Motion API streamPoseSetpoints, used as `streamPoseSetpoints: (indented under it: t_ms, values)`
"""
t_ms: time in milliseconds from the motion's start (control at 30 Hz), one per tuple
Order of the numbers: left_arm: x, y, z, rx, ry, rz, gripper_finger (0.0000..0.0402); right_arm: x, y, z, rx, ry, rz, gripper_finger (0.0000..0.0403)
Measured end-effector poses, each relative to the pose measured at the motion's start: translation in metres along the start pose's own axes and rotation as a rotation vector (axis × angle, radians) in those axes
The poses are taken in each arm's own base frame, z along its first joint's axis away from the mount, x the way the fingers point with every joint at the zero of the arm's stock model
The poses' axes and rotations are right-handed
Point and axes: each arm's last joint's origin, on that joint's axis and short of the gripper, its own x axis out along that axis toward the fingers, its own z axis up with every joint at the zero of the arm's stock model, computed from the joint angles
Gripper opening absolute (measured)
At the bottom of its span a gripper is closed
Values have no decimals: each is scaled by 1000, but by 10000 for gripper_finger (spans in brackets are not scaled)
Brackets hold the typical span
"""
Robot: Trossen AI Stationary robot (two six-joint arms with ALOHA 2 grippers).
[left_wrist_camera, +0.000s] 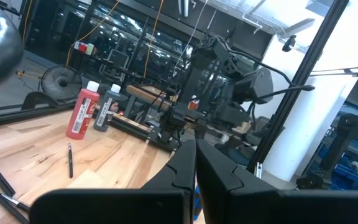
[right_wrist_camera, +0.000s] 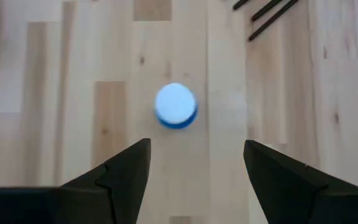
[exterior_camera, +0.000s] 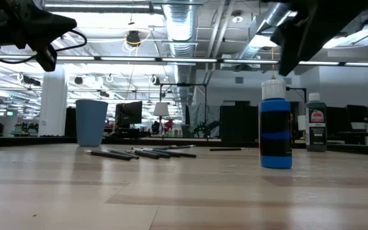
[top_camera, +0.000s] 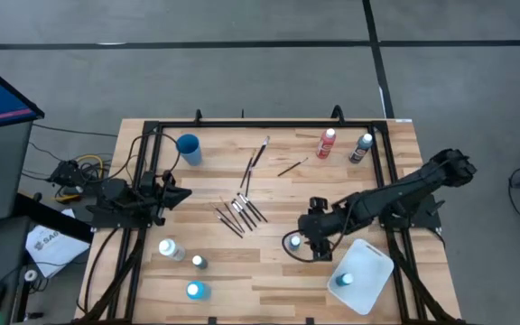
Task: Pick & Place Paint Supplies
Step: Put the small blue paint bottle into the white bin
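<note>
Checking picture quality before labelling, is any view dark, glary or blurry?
Low view: ceiling lights glare, and both arms are dark shapes against them. Right wrist view: evenly lit, blue bottle slightly soft between the open right pincer. Left wrist view: near fingers blurred.

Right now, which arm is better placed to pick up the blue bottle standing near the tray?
The right. Its end effector hangs directly above the blue bottle with fingers open, the white tray close by. The left end effector waits shut at the table's left side, far from the bottle.
</note>
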Motion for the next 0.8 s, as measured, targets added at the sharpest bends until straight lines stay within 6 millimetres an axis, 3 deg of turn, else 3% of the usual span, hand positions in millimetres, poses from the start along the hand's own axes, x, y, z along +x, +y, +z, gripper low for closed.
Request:
streamPoseSetpoints:
  t_ms: [333,800]
  values:
    - [0,0,0,0,0,0,4,1,1,10,-34,-76,69,251]
    - [1,0,-1,3,4,1,4,43,2,12,-68,22,67,250]
